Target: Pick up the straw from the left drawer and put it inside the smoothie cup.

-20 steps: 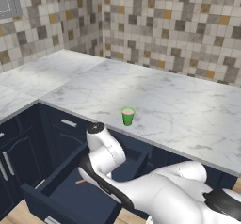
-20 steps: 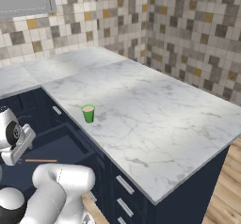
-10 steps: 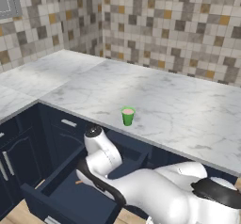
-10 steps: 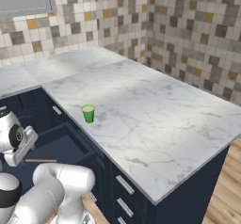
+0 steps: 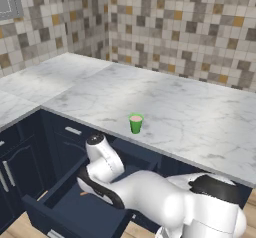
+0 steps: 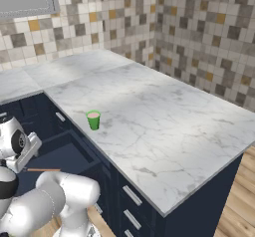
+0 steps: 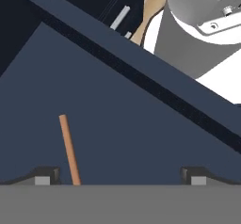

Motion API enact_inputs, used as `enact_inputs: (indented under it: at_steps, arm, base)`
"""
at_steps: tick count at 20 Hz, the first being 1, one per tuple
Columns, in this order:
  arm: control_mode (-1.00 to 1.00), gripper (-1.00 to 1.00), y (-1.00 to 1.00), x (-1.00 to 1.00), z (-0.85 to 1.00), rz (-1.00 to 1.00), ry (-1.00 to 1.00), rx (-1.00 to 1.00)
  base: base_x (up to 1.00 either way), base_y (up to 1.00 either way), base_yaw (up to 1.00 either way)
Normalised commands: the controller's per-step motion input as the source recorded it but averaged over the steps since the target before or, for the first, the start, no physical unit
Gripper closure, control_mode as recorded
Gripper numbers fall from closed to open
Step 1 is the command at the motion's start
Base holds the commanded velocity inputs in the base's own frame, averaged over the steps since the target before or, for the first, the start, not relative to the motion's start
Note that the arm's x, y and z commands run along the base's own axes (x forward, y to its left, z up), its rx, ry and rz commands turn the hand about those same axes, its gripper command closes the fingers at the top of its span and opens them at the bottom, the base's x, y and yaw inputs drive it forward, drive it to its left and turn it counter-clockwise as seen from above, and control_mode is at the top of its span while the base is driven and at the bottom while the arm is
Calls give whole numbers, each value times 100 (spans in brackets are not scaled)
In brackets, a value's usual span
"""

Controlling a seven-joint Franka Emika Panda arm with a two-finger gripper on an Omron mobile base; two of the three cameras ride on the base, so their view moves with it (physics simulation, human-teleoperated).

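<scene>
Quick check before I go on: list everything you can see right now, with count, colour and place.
straw: 1, orange-brown, lying on the floor of the open drawer, nearer one fingertip
left drawer: 1, navy, pulled open below the counter
smoothie cup: 1, green with pink top, upright on the counter near its front edge
counter: 1, white-grey marble, L-shaped
wall tiles: many, beige, grey and ochre, behind the counter
end effector: 1, dark tips, wide apart above the drawer floor, holding nothing

Glossy white rounded arm segments, black joint bands, dark pincer tips
</scene>
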Motion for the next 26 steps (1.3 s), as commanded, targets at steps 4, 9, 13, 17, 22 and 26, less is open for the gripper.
enact_inputs:
  at_steps: [4, 9, 13, 17, 22, 26]
  arm:
    - [-100, -100, 7, 18, -15, -4, 0, 0]
    - [-100, -100, 0, 17, -24, 0, 0, 0]
    - [-100, -100, 0, 15, -26, 0, 0, 0]
    - [-100, -100, 0, 14, -29, 0, 0, 0]
    - [-100, -100, 0, 12, -30, 0, 0, 0]
    - [-100, -100, 0, 9, -30, 0, 0, 0]
  base:
    - [0, 0, 0]
    - [0, 0, 0]
    - [0, 0, 0]
    - [0, 0, 0]
    - [0, 0, 0]
    - [0, 0, 0]
